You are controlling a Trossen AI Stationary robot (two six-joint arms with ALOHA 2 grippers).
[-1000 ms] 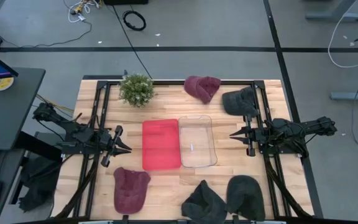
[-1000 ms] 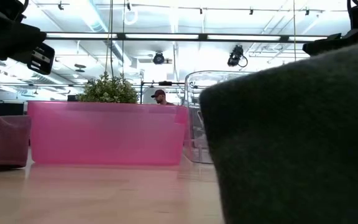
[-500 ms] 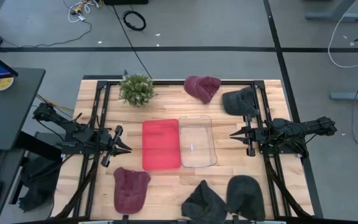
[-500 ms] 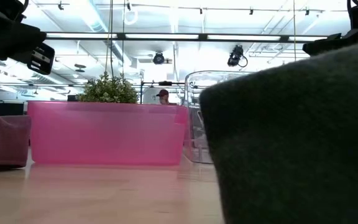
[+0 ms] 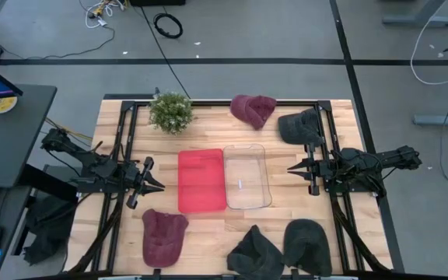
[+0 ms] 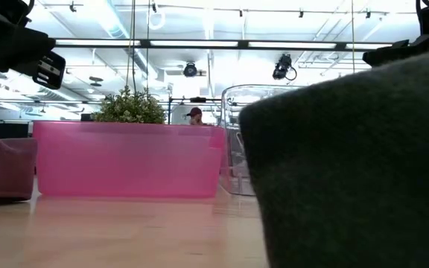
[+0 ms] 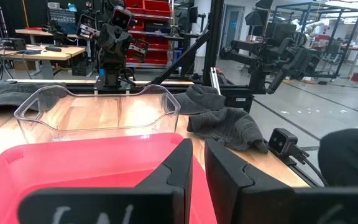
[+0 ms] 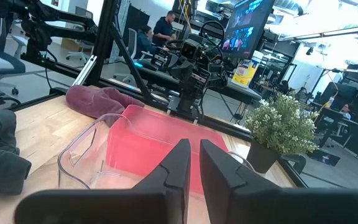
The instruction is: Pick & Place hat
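Note:
Several hats lie flat on the wooden table. Two are maroon, one at the far edge and one at the near left. Three are dark grey, one at the far right and two at the near edge. A red bin and a clear bin stand side by side at the centre. My left gripper hovers left of the red bin, shut and holding nothing. My right gripper hovers right of the clear bin, also shut and holding nothing.
A small potted plant stands at the far left of the table. Black frame rails run along both sides. In the low view a dark grey hat fills the foreground. People show in the room beyond.

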